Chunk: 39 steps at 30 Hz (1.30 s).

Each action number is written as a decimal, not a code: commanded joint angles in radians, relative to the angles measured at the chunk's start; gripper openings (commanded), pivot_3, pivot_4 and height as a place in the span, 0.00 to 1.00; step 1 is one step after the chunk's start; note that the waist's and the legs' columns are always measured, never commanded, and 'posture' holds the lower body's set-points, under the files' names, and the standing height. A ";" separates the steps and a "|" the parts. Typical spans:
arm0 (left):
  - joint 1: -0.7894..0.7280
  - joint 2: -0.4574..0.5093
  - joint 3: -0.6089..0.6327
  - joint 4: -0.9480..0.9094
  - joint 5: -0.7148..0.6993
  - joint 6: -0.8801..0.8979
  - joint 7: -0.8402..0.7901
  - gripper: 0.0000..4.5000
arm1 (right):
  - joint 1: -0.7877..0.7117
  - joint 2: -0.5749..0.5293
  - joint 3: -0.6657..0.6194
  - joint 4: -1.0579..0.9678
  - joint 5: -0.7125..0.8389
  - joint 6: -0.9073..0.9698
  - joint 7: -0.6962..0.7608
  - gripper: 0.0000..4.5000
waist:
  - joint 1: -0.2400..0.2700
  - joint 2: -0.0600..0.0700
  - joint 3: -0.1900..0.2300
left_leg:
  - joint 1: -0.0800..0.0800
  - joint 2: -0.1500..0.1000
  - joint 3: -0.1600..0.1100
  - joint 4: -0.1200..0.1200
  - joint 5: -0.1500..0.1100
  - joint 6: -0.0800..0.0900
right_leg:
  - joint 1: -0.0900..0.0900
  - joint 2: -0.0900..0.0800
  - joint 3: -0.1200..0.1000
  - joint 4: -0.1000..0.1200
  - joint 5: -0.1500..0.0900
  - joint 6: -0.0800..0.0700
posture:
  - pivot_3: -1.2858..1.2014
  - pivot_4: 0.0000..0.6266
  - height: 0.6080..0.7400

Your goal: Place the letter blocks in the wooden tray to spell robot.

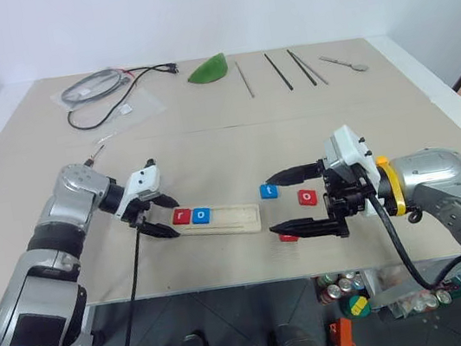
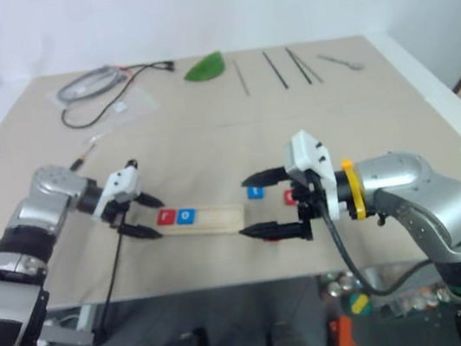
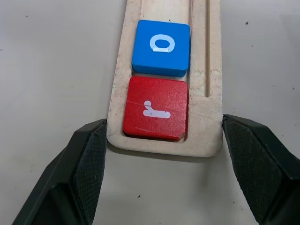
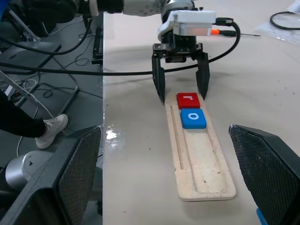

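L fingers point(image 3: 89, 164) clamp the near end of the tray point(image 1: 236, 219), one on each long edge, touching the wood. Between them, in the slot: red r point(image 3: 155, 108), then blue o point(image 3: 161, 48) just past it, touching. Rest of slot bare.

R gripper point(image 1: 284, 203) spread wide, holding nothing, hovering off the tray's far end, tips aimed toward L gripper point(image 1: 147, 212). Blue t point(image 1: 268, 191) just under/beside my upper R finger; red o point(image 1: 306, 197) between the R fingers, nearer the palm; another red block point(image 1: 288, 237) mostly hidden under the lower finger, letter can't tell. All 3 loose on the table point(image 1: 209, 150), apart from the tray.

L arm reaches in from the left, wrist bent so gripper points along the tray, angled down. R forearm comes from the right, roughly level.

Table tan, flat. Far side: coiled cable point(image 1: 94, 87) on a plastic bag, green leaf point(image 1: 209, 71), thin rods point(image 1: 277, 71), spoon point(image 1: 345, 63). White wall behind. R wrist view: a person's shoe point(image 4: 50, 130) on the floor beside the table.
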 commanded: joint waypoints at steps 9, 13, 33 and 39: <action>0.018 0.035 0.065 -0.124 0.002 0.027 0.007 0.72 | -0.039 0.018 0.000 0.014 -0.015 -0.024 0.024 1.00 | 0.000 0.000 0.000 | -0.001 0.000 0.001 0.000 0.000 0.000 | 0.000 0.000 0.000 0.000 0.000 0.000 | 0.52 0.24 1.00; 0.032 0.036 0.054 -0.092 0.041 0.006 0.045 0.72 | -0.043 0.021 0.000 0.018 -0.018 -0.026 0.027 1.00 | 0.000 0.000 0.000 | -0.001 0.000 0.001 0.000 0.000 0.000 | -0.001 0.000 0.000 0.000 0.000 0.000 | 0.52 0.24 1.00; 0.039 -0.019 0.061 -0.101 0.052 0.052 0.100 0.72 | -0.040 0.014 -0.010 0.014 -0.017 -0.026 0.029 1.00 | 0.002 0.000 0.000 | -0.001 0.000 0.001 0.001 0.000 0.000 | 0.000 -0.001 0.000 0.000 0.000 0.000 | 0.52 0.24 1.00; 0.043 -0.016 0.059 -0.115 0.039 0.098 0.065 0.99 | -0.043 0.017 -0.009 0.018 -0.021 -0.028 0.032 1.00 | 0.002 0.000 0.000 | -0.001 -0.001 0.001 0.001 0.000 0.000 | 0.000 -0.002 0.000 0.000 0.000 0.000 | 0.52 0.24 1.00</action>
